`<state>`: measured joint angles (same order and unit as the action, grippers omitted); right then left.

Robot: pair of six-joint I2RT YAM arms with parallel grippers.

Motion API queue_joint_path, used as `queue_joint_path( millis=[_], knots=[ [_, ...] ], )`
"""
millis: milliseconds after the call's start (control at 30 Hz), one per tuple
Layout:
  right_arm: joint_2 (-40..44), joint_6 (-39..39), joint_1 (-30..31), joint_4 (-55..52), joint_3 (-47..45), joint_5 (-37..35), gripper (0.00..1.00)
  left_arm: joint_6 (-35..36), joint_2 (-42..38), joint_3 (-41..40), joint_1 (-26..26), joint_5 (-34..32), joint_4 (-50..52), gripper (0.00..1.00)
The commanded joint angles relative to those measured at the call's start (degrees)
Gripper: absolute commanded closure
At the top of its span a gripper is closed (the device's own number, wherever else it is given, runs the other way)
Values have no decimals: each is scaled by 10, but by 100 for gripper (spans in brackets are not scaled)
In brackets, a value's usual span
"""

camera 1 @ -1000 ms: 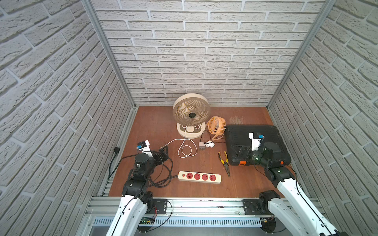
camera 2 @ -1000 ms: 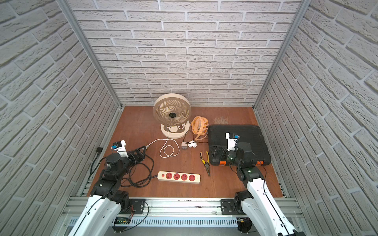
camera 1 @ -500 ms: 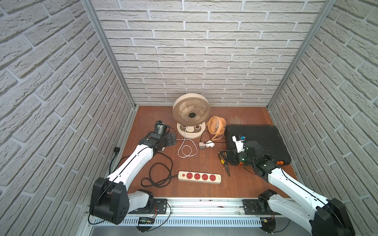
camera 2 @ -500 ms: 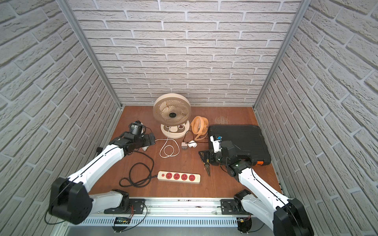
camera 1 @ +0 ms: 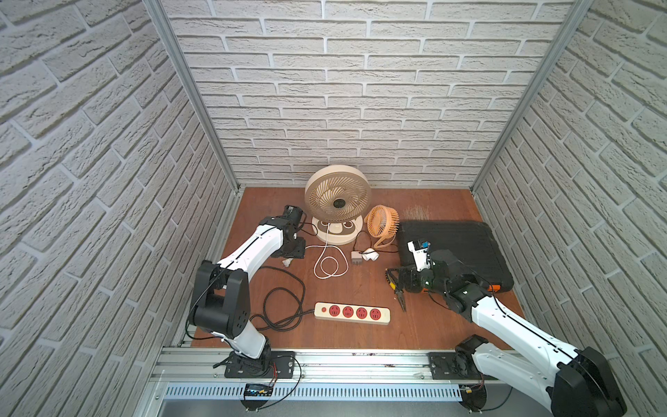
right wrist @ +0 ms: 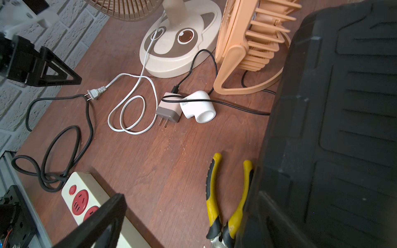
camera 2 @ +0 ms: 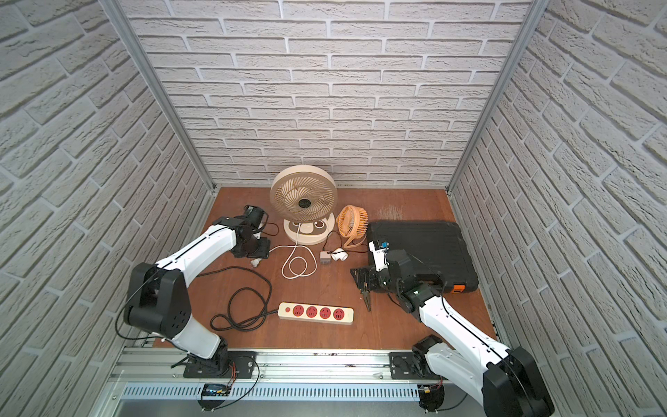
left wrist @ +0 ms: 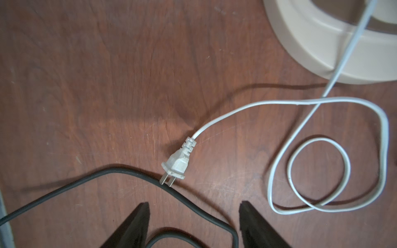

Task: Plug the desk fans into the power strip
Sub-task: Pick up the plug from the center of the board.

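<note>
Fan plug (left wrist: 175, 164) lies flat, prongs touching black cord (left wrist: 86, 178); left tool (left wrist: 194, 203) spread, empty; advise pinching body sides; right tool (camera 1: 392, 281) spread.

Brown wooden tabletop (camera 1: 361, 289) — power strip (camera 1: 352, 312), beige fan (camera 1: 337, 202), orange fan (camera 1: 382, 222), pliers (right wrist: 210, 189), black case (camera 1: 454, 245), adapter (camera 1: 356, 257), pipe elbow (camera 1: 370, 255)

The table (camera 1: 361, 285) held two fans, a beige fan (camera 1: 337, 195) and an orange fan (camera 1: 382, 224). There was one power strip (camera 1: 352, 313), which bore four sockets (camera 1: 347, 311) and one button (camera 1: 323, 309). Also counted:

- one pair of pliers (right wrist: 210, 193)
- one case (camera 1: 458, 245)
- one charger (right wrist: 168, 108)
- one pipe elbow (right wrist: 198, 105)
- one white plug (left wrist: 177, 163)
- one white cord (left wrist: 385, 128)
- two black cords, a thick cord (right wrist: 87, 116) and a thin cord (right wrist: 240, 108)
</note>
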<state>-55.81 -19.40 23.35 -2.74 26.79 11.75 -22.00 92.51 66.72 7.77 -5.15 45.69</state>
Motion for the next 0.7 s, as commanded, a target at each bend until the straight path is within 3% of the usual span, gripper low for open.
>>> queue_joint_path(
  millis=[0,367,667],
  knots=[
    [13,9,6,6,13,-7,1,10,16,11,-22,67,-2,34],
    [6,12,12,4,15,-7,1,25,135,60,-37,85,1,40],
    [5,13,14,4,17,-7,1,29,143,53,-28,70,0,43]
  ],
)
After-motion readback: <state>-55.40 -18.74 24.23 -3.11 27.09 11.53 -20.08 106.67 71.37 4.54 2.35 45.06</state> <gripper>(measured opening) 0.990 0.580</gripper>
